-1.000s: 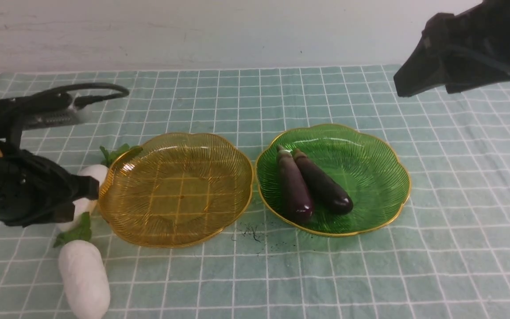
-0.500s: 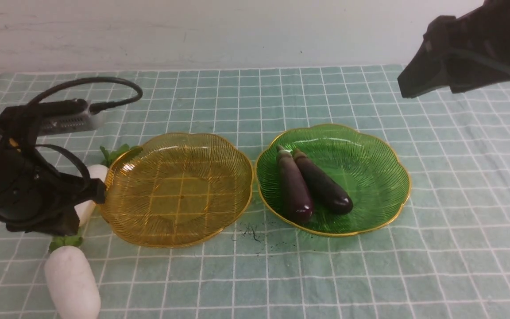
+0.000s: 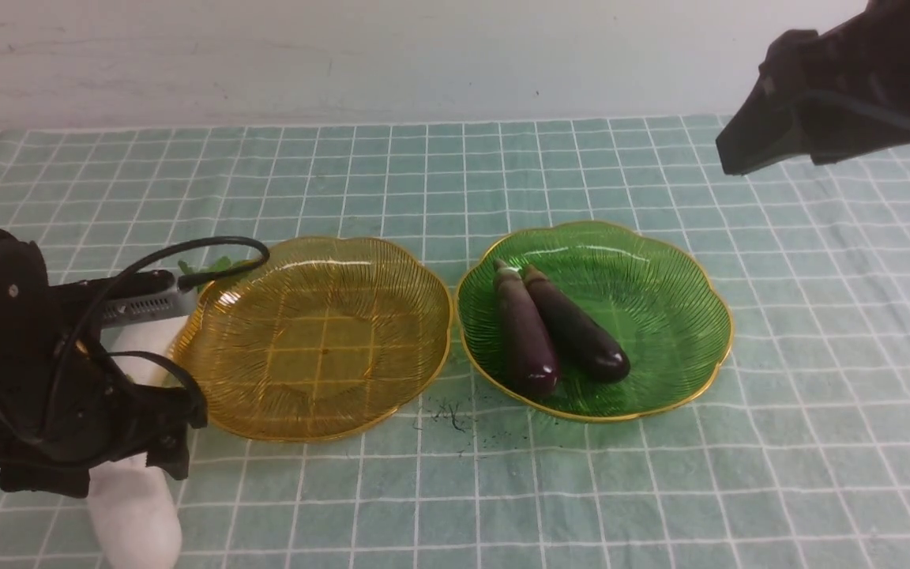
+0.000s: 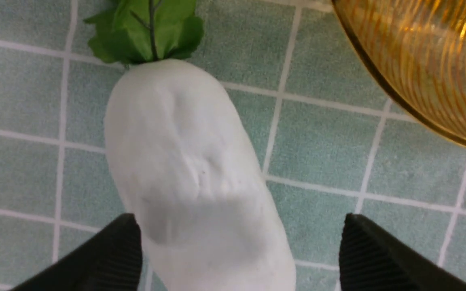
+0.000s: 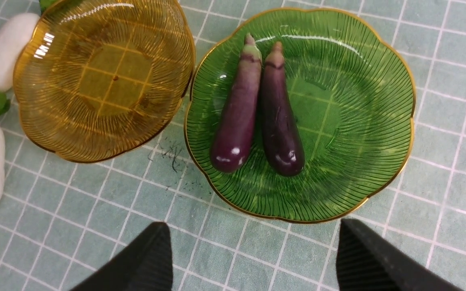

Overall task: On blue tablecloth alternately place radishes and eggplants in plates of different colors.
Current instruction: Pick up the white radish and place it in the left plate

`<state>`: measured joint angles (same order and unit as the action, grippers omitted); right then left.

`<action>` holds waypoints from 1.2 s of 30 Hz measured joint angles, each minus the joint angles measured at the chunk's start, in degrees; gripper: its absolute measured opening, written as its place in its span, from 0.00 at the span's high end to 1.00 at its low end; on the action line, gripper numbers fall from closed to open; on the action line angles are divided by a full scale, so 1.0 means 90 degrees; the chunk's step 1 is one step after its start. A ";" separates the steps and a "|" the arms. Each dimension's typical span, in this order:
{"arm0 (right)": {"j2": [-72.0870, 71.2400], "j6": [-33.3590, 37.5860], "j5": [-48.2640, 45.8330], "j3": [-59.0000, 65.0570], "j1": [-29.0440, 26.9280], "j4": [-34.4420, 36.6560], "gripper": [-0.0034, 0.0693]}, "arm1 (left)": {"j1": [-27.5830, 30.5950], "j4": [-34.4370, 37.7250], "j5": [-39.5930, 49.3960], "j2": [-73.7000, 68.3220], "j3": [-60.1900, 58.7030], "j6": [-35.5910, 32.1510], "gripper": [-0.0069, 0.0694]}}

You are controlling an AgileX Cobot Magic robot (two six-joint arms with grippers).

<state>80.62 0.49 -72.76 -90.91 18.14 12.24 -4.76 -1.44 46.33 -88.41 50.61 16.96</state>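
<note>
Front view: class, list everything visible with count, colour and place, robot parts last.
tablecloth: one, blue with white grid, covers table
amber plate: one, amber, centre-left, empty
green plate: one, green, centre-right
eggplants: two, dark purple, in green plate
radishes: two, white, green-leaved, on cloth left of amber plate
specks: several, dark, on cloth before the plates
left claw: one, black, open, astride nearer radish
right claw: one, black, open, raised at far right

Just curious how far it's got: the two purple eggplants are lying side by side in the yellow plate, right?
Not quite. The two eggplants lie side by side in the green plate; the yellow plate holds nothing, as the right wrist view shows.
</note>
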 joint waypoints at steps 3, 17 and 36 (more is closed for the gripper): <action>0.0005 0.0000 0.0000 0.0000 0.0000 0.0000 0.28 | 0.0000 -0.0048 -0.0004 -0.0205 0.0000 0.0004 0.12; 0.0013 0.0000 0.0000 0.0000 0.0000 0.0000 0.29 | 0.0000 -0.0263 0.0486 -0.0644 0.0203 -0.0020 0.24; -0.0320 0.0120 0.0000 0.0005 0.0000 0.0008 0.34 | -0.0387 0.2228 0.0665 -0.1020 0.2824 -0.3046 0.24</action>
<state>77.73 1.57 -72.76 -90.87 18.14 12.31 -8.25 18.61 52.31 -97.59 76.02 -10.45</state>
